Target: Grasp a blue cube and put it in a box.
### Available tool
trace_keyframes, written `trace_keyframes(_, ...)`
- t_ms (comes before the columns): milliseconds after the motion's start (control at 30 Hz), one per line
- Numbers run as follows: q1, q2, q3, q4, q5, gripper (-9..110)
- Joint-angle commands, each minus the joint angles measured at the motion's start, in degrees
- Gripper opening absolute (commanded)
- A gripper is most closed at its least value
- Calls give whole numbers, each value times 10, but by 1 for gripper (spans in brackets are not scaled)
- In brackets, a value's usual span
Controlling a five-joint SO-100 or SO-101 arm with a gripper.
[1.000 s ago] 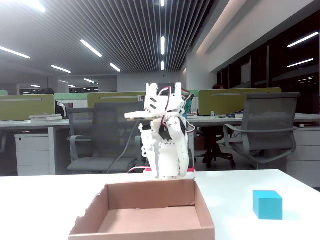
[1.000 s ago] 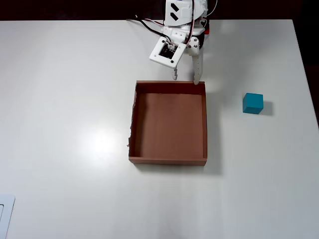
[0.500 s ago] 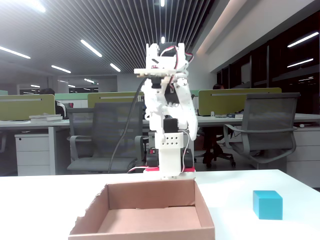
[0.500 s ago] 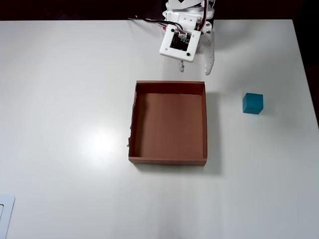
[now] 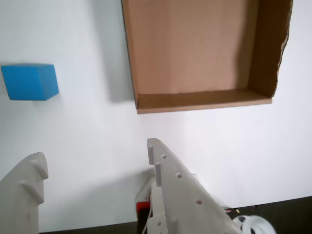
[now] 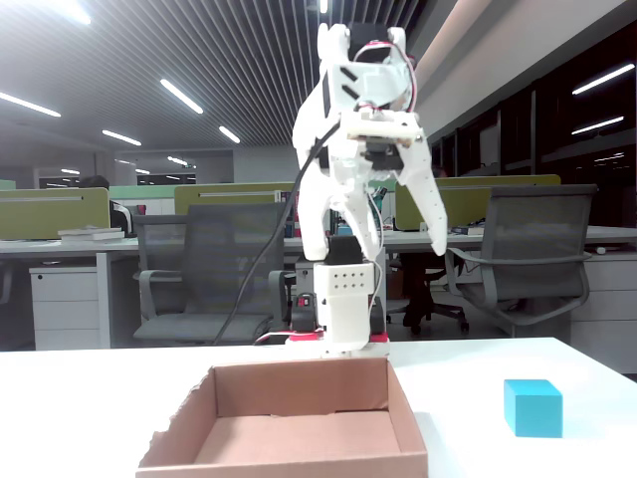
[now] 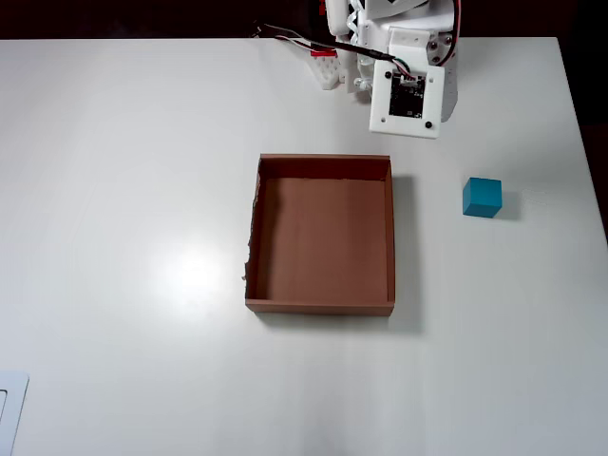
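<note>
The blue cube (image 7: 483, 197) sits alone on the white table, to the right of the box in the overhead view. It also shows at the left in the wrist view (image 5: 29, 82) and at the right in the fixed view (image 6: 532, 407). The brown cardboard box (image 7: 323, 167) is empty, with a ragged left wall; it also shows in the wrist view (image 5: 204, 100) and in the fixed view (image 6: 289, 466). My gripper (image 5: 96, 151) is open and empty. It hangs high above the table (image 6: 376, 244), behind the box's far wall and well away from the cube.
The arm's base (image 6: 336, 319) with red parts and cables stands at the table's far edge behind the box. The dark table edge (image 5: 97, 229) is close to the base. A white object (image 7: 8, 413) lies at the table's near left corner. Office chairs stand beyond the table.
</note>
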Motion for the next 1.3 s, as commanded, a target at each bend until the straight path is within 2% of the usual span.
trace_keyframes(0, -19, -29, -47, 8, 13, 29)
trace_keyframes(300, -74, -133, -83, 3, 55, 30)
trace_keyframes(533, -116, -210, -78, -45, 113, 30)
trace_keyframes(833, -156, -304, -93, -104, 177, 37)
trace_keyframes(1267, -189, -429, -147, -148, 232, 35)
